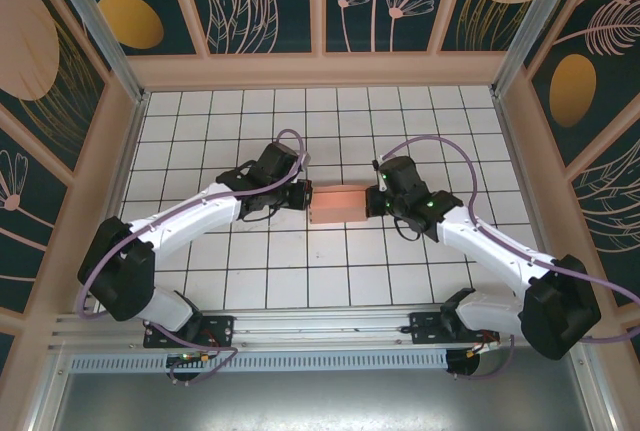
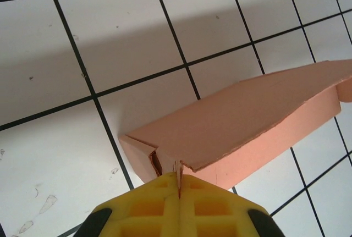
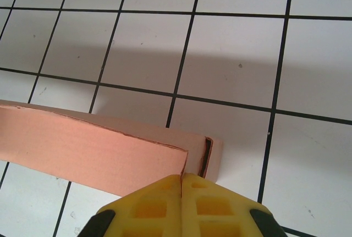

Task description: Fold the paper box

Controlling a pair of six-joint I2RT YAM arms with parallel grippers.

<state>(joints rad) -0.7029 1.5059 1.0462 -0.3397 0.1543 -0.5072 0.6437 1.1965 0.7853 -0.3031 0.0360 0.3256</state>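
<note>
two grippers hold one thing here: the paper box [image 1: 340, 204], a shallow salmon-pink rectangle over the white tiled table [image 1: 260, 281]. it is well beyond the aluminium rail [image 1: 320, 329] that carries the arm bases, and opposite the middle of that rail, with its long side running parallel to it. the left gripper [image 1: 303, 196] reaches in from above the rail's left half and the right gripper [image 1: 372, 201] from above its right half, each meeting one short end of the box. in the left wrist view the left gripper [image 2: 179, 179] has its yellow pads [image 2: 148, 207] pressed together on a thin card edge at the box's [image 2: 247, 121] corner, where the folded walls gape a little and the top panel has a ragged edge. in the right wrist view the right gripper [image 3: 181, 179] is likewise clamped, its pads [image 3: 212, 207] closed on the end wall of the box [image 3: 82, 149] – a dark seam shows just beside them. the box does not rest flat on the tiles but is raised off them
</note>
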